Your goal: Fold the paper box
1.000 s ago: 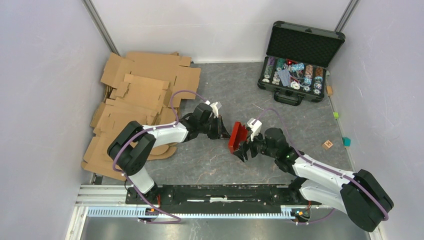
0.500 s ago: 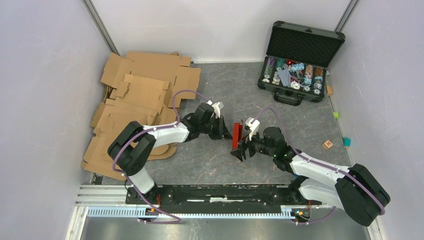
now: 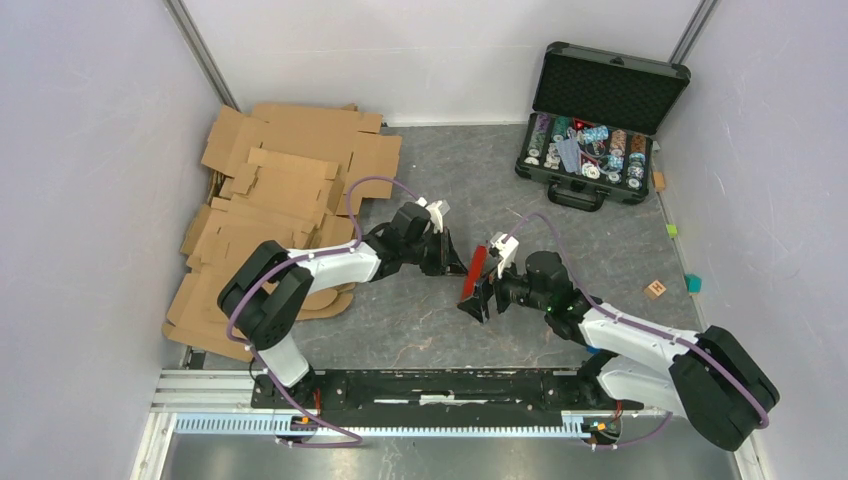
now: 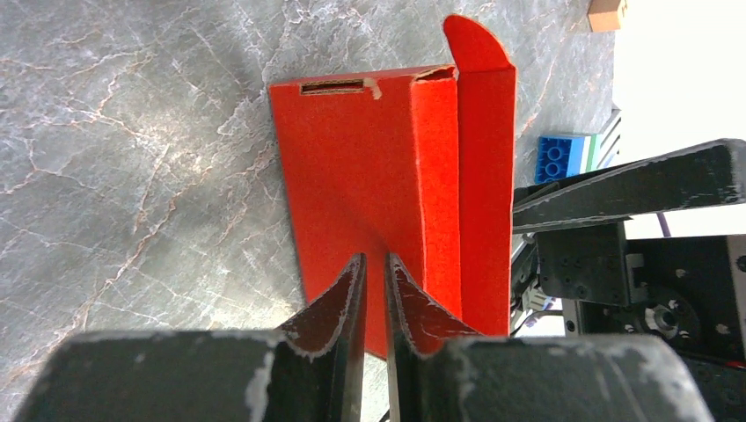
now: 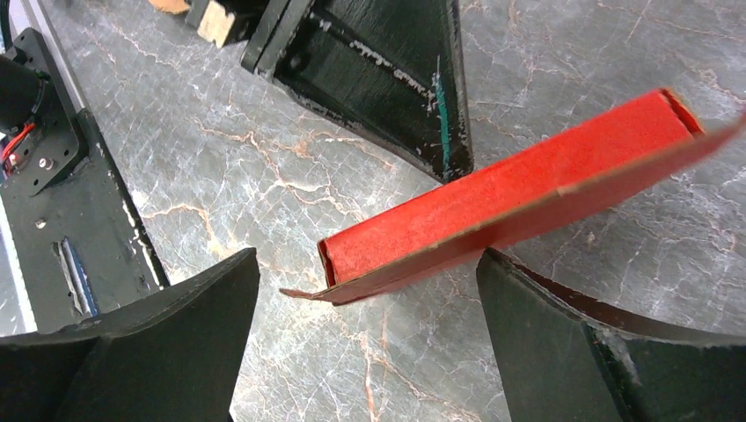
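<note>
The red paper box stands on edge on the grey table between my two grippers, partly folded. In the left wrist view it shows a flat panel with a slot, a folded side wall and a rounded tab. My left gripper is shut, and its tips press against that panel with nothing held between them. My right gripper is open. In the right wrist view, its gripper has the box's lower edge and loose flap between its two fingers. The left gripper's black fingers touch the box from the far side.
Brown cardboard sheets are piled at the back left. An open black case of poker chips stands at the back right. Small blocks lie near the right wall, and a blue brick shows in the left wrist view. The arm rail runs along the near edge.
The box has turned from a tilted, face-up pose to nearly edge-on and upright. My right gripper moved left and closer to it. My left gripper shifted slightly right against it.
</note>
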Controlling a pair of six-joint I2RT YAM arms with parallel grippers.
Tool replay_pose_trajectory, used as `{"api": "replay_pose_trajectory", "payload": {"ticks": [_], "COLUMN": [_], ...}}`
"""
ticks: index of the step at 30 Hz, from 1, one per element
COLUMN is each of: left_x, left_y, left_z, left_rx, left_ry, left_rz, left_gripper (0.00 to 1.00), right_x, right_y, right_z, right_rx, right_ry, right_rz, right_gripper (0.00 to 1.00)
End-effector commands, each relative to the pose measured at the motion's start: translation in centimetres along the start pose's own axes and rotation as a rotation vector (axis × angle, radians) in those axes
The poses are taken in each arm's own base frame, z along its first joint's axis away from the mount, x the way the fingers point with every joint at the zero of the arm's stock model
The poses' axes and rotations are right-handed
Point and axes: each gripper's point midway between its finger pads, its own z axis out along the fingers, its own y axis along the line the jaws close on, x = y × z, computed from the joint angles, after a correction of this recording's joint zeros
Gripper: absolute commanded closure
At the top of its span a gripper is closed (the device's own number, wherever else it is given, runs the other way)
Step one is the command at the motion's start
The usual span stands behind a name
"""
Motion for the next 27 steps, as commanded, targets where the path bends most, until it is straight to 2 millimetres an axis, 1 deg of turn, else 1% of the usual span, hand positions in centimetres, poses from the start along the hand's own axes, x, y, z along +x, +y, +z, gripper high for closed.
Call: {"api": "replay_pose_trajectory", "payload": {"ticks": [1,5,9,14,20,24,27], "left_x": [-0.3,-0.4,-0.3,-0.2,-0.2,-0.3,-0.5], "left_y": [-1.2,-1.2,-1.2,-1.0,-1.0,-1.2,-1.7], "left_z": [0.2,0.2,0.2,0.3,0.2,0.1,-0.1], "left_rx": [0.04,0.04,0.04,0.035,0.035,0.04,0.058], "left_ry": [0.002,0.001,0.002,0.005,0.002,-0.001,-0.011], "left_rz": [0.049,0.05,0.049,0.047,0.048,0.049,0.052], "left_gripper": [0.81,0.81,0.81,0.81,0.81,0.81,0.81], "right_x": [-4.7,-4.9,-4.9,-4.9,-4.9,-5.0,-5.0], "right_y": [0.6,0.4,-0.4,-0.1,-0.4,-1.1,-2.1], "right_z": [-0.2,-0.3,-0.5,-0.6,-0.8,-1.3,-1.7], "right_rx": [-0.003,0.009,0.053,0.033,0.051,0.089,0.136], "right_ry": [-0.116,-0.113,-0.12,-0.149,-0.154,-0.157,-0.154], "right_rz": [-0.03,-0.017,0.009,0.05,0.057,0.045,0.054], "right_gripper": [0.02,0.02,0.02,0.02,0.02,0.02,0.03]}}
